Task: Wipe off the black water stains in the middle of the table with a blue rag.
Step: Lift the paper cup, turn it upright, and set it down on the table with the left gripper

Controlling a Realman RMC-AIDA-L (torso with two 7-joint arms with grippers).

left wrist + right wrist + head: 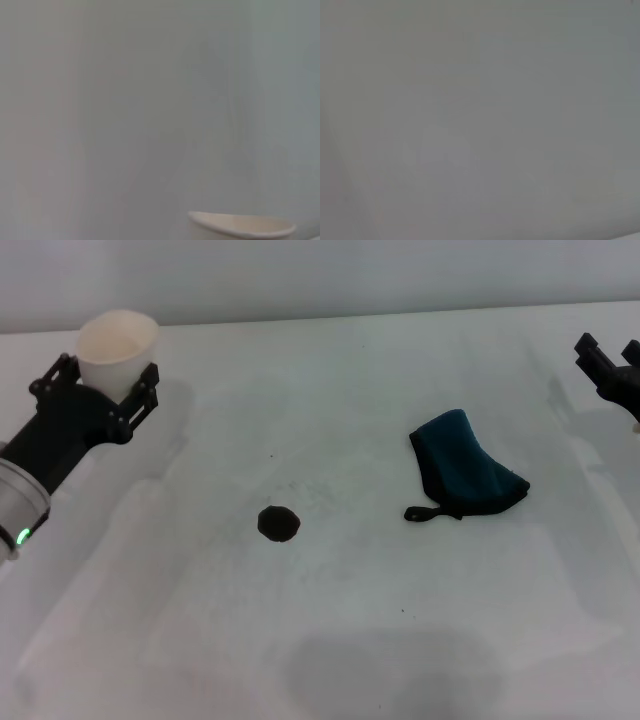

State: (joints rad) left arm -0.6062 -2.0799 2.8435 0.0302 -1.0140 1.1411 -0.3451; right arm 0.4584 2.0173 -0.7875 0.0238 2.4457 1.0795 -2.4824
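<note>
The black water stain [279, 523] is a small round blot on the white table [330, 640], left of the middle. The blue rag [466, 468] lies bunched to its right, with its black loop tag [419, 512] pointing toward the stain. My right gripper [608, 348] hovers open and empty at the far right edge, beyond the rag. My left gripper [105, 382] at the far left is shut on a white cup [118, 344], held upright. The cup's rim also shows in the left wrist view [241, 227]. The right wrist view shows only plain grey surface.
A tiny black speck [271, 456] lies beyond the stain. The table's far edge meets a pale wall [320, 280]. A soft shadow falls on the near middle of the table.
</note>
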